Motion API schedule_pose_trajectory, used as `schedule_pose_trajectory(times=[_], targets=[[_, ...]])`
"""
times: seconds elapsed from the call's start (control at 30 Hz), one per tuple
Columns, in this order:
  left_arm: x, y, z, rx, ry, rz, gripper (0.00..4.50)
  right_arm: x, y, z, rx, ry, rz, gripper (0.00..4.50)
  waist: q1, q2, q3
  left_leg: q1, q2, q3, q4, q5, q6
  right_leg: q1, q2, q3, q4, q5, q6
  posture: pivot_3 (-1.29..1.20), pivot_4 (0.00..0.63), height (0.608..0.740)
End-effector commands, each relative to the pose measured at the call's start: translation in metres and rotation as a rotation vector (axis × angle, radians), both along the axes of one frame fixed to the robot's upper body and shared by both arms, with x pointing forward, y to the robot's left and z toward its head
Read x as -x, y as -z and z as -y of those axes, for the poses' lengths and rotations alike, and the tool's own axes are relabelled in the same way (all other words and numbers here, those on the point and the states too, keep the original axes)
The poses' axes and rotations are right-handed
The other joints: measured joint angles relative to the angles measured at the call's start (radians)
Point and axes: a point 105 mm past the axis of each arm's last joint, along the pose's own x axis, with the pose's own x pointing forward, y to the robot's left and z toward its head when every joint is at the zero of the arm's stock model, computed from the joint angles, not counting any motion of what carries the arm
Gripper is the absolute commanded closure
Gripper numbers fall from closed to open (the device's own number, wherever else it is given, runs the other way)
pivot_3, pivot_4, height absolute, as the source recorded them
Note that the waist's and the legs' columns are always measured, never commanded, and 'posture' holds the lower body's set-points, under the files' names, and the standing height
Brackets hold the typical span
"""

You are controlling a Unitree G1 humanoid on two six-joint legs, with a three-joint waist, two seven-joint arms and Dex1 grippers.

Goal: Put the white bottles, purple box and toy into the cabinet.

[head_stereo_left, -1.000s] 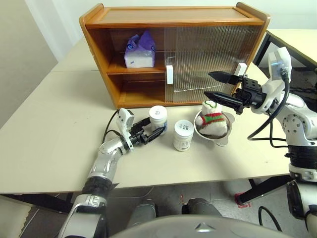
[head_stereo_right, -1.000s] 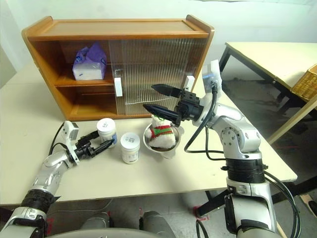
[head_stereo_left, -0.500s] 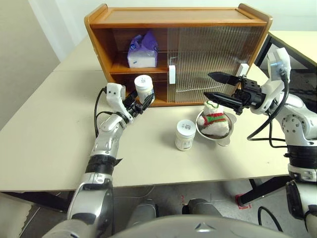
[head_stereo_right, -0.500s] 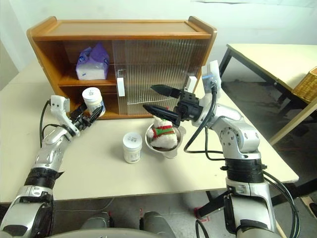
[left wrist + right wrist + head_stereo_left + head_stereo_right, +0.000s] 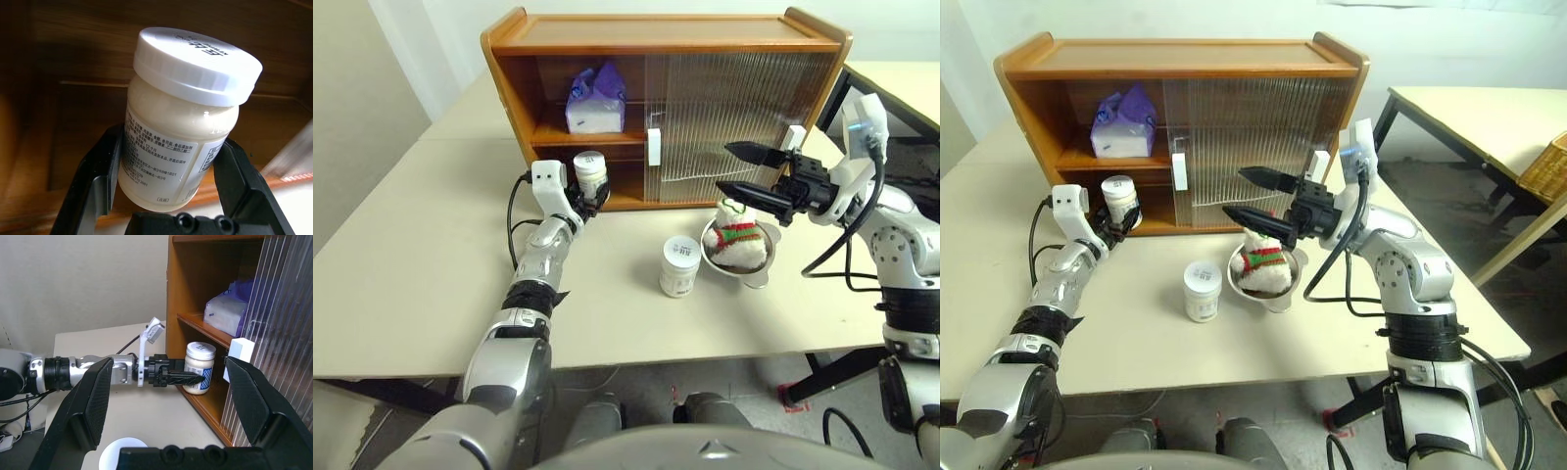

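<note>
White bottle (image 5: 182,122) is pinched between the fingers of the left gripper (image 5: 591,193) at the open lower shelf of the cabinet (image 5: 666,44), the second bottle (image 5: 677,265) standing on the table (image 5: 411,255) at its four o'clock, right gripper (image 5: 740,168) spread above the toy (image 5: 735,240).

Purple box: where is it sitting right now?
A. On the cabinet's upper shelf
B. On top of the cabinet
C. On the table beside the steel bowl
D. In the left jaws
A. The purple box rests on the upper shelf of the cabinet, in its open left side, above the white bottle that the left gripper holds.
</note>
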Motion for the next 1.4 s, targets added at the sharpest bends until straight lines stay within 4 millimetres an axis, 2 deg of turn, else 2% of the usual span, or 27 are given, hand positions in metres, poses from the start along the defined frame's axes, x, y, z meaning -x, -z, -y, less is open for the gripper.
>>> schedule_pose_trajectory(times=[0.03, 0.27, 0.8, 1.13, 1.4], targets=[[-0.009, -0.01, 0.004, -0.016, -0.034, 0.039, 1.43, 0.001, -0.003, 0.001, 0.006, 0.001, 0.016, 0.0, 0.0, 0.0, 0.0, 0.0, 0.0, 0.0, 0.0, 0.0, 0.0, 0.0, 0.001, 0.0, 0.0, 0.0, 0.0, -0.09, 0.0, 0.74], [-0.018, -0.009, 0.014, -0.017, -0.08, 0.015, 1.43, 0.001, -0.004, 0.001, 0.007, 0.0, 0.019, 0.0, -0.001, 0.0, 0.001, 0.0, -0.008, 0.0, 0.001, 0.001, 0.002, 0.001, -0.001, 0.0, -0.001, 0.0, 0.003, -0.09, 0.0, 0.74], [-0.022, 0.0, 0.017, -0.031, -0.129, -0.045, 1.43, 0.002, -0.007, 0.002, 0.011, 0.013, 0.03, 0.0, -0.011, 0.0, 0.001, 0.0, -0.012, 0.005, 0.001, 0.0, 0.004, 0.002, -0.002, 0.001, -0.001, -0.001, 0.007, -0.13, 0.0, 0.74], [-0.024, -0.001, 0.018, -0.043, -0.124, -0.053, 1.43, 0.007, -0.006, 0.009, 0.015, 0.054, 0.03, 0.0, -0.029, 0.0, 0.001, 0.0, -0.013, 0.01, 0.002, 0.0, 0.005, 0.002, -0.002, 0.001, -0.001, -0.001, 0.008, -0.18, 0.0, 0.74], [-0.024, -0.001, 0.018, -0.048, -0.128, -0.064, 1.43, 0.012, -0.009, 0.013, 0.023, 0.076, 0.036, 0.0, -0.063, 0.0, 0.001, 0.0, -0.013, 0.014, 0.002, -0.002, 0.008, 0.002, -0.002, 0.001, -0.002, -0.002, 0.011, -0.22, 0.0, 0.74]])
